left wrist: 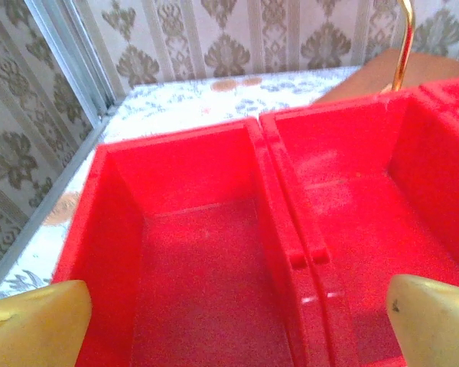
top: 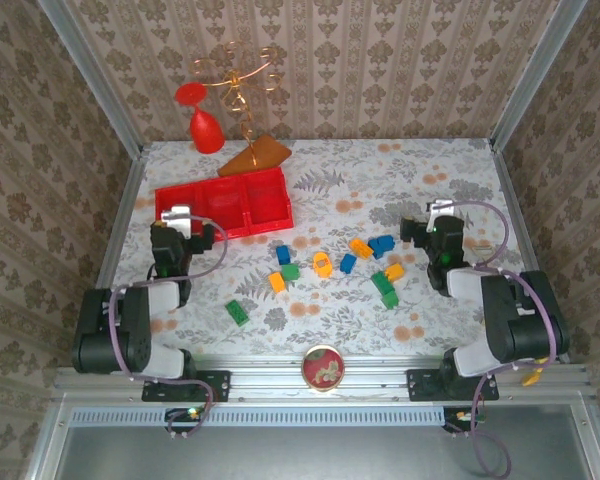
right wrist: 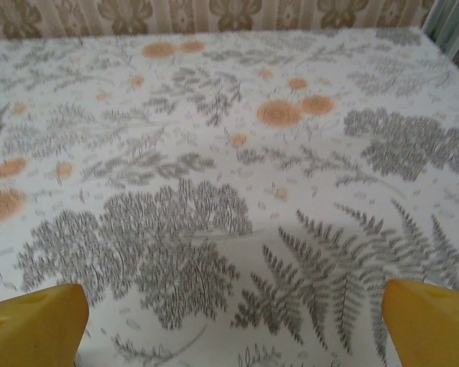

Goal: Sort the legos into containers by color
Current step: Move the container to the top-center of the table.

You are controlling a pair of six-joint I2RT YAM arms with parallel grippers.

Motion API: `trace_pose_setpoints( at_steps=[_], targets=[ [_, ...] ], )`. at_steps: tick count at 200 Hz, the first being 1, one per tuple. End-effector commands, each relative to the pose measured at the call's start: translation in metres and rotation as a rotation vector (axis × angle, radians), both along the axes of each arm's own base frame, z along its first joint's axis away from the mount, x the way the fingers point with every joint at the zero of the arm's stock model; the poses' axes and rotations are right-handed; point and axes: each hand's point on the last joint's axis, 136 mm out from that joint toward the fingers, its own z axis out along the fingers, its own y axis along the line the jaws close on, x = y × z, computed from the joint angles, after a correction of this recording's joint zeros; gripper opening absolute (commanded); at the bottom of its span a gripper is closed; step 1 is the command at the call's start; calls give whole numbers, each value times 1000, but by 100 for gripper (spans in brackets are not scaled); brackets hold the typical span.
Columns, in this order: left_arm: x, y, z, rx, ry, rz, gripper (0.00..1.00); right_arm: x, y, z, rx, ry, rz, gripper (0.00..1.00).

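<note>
- Top external view: a shallow bright red rectangular plastic tray (top: 260, 205) with square compartments lies on the far-left part of the floral-patterned counter (top: 430, 170).
- The small plastic lego bricks (top: 323, 264) in green, orange-yellow and blue lie scattered on the bare counter between the two arms, apart from the tray.
- One green brick (top: 238, 313) lies by itself, nearer the left arm (top: 130, 325).
- The left jaws hang over the tray's near-left corner.
- The right arm (top: 500, 320) reaches forward, and the right jaws hang over the counter just right of the blue bricks (top: 381, 244).
- Behind the tray stand an orange-brown flat board (top: 255, 155), a red goblet (top: 207, 130) and a gold wire stand (top: 242, 85).
- A round red-rimmed disc (top: 322, 367) sits on the near rail. Its printed face is too small to read.
- Left wrist view: the left jaws stand wide apart and grip nothing. Their yellow fingertips (left wrist: 30, 321) show at the lower corners.
- Below the left jaws lie two compartments of the tray, separated by a double dividing wall (left wrist: 291, 229). Both floors are bare red plastic.
- Right wrist view: the right jaws stand wide apart and grip nothing. Their yellow fingertips (right wrist: 432, 321) show at the lower corners, above the counter's fern and orange-flower print.
</note>
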Motion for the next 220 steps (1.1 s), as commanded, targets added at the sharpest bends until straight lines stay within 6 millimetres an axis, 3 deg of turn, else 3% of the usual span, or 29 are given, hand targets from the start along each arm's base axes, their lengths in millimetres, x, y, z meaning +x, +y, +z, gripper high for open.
trace_pose_setpoints(
  at_steps=[1,43,89,137,220],
  targets=[
    [-5,1,8,6,12,16,100,0,-5,17,-8,25,-38,100],
    [-7,4,33,-73,49,62,100,-12,-12,40,30,38,-119,100],
    [-6,9,53,-191,76,133,100,-33,-14,45,49,79,-209,100],
    [-9,3,46,-327,149,169,100,-58,-18,40,69,144,-301,100],
    [-9,-14,11,-353,317,206,100,-90,-23,38,142,230,-413,100]
  ],
)
